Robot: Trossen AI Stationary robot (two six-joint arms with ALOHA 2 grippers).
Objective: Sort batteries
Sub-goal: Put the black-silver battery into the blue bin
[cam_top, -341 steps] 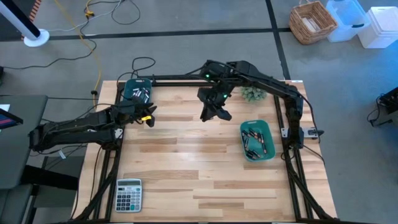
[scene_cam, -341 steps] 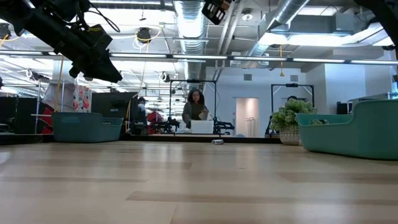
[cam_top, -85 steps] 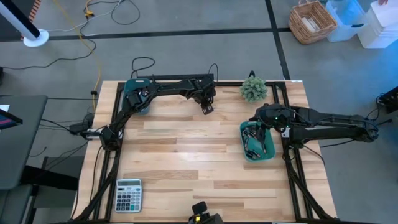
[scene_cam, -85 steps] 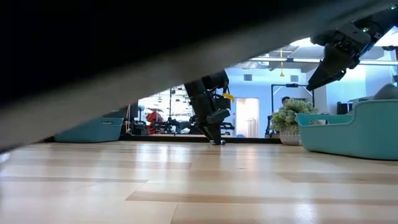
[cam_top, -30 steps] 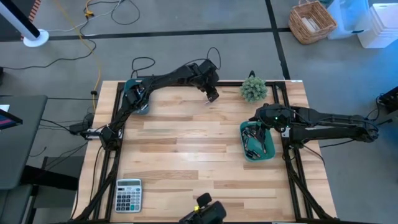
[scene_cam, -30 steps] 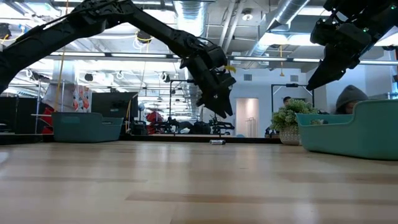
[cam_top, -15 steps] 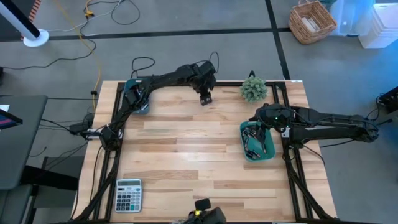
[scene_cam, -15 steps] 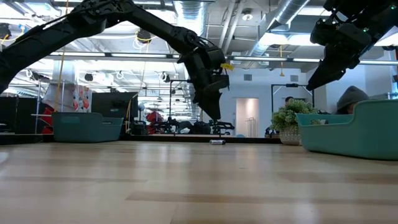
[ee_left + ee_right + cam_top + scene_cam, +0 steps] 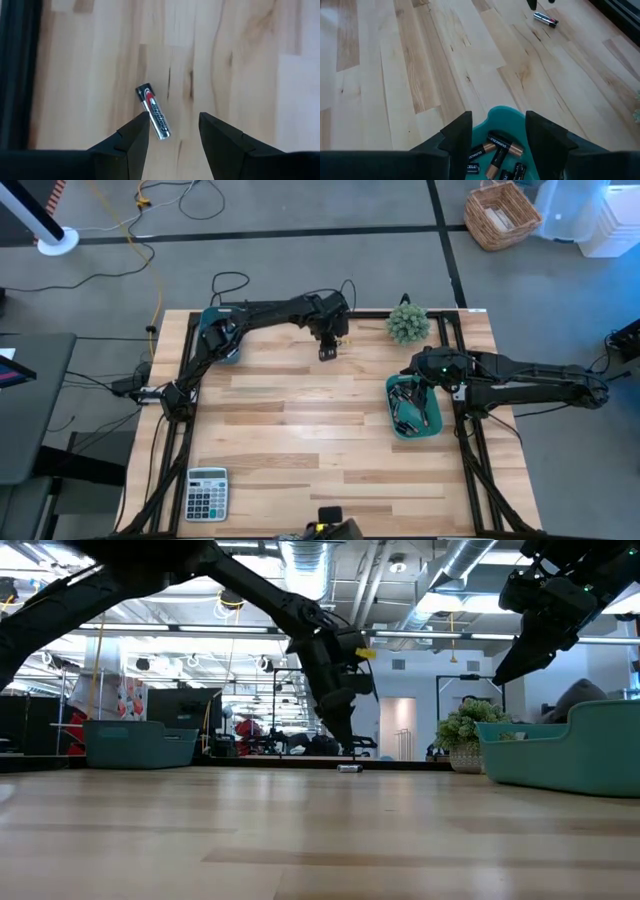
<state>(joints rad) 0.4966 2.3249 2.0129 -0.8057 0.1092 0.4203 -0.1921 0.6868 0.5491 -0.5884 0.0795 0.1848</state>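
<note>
A single silver and dark battery [image 9: 154, 111] lies flat on the wood near the table's far edge [image 9: 348, 768]. My left gripper [image 9: 174, 127] hovers open just above it [image 9: 349, 747], pointing steeply down, with the battery close to one finger [image 9: 134, 134] and untouched. My right gripper [image 9: 498, 120] is open and hangs still over the teal bin [image 9: 436, 427] at the table's right, touching nothing. Several batteries [image 9: 495, 150] lie in that bin.
A second teal bin [image 9: 218, 330] stands at the far left corner. A small potted plant [image 9: 407, 327] sits at the far edge, right of my left gripper. A grey calculator [image 9: 206, 493] lies at the near left corner. Bare wood [image 9: 300, 430] fills the middle.
My left gripper has come down toward the battery, moving well across toward the table's right, and has rolled about its own axis. Its fingers stay open. The battery has not moved.
</note>
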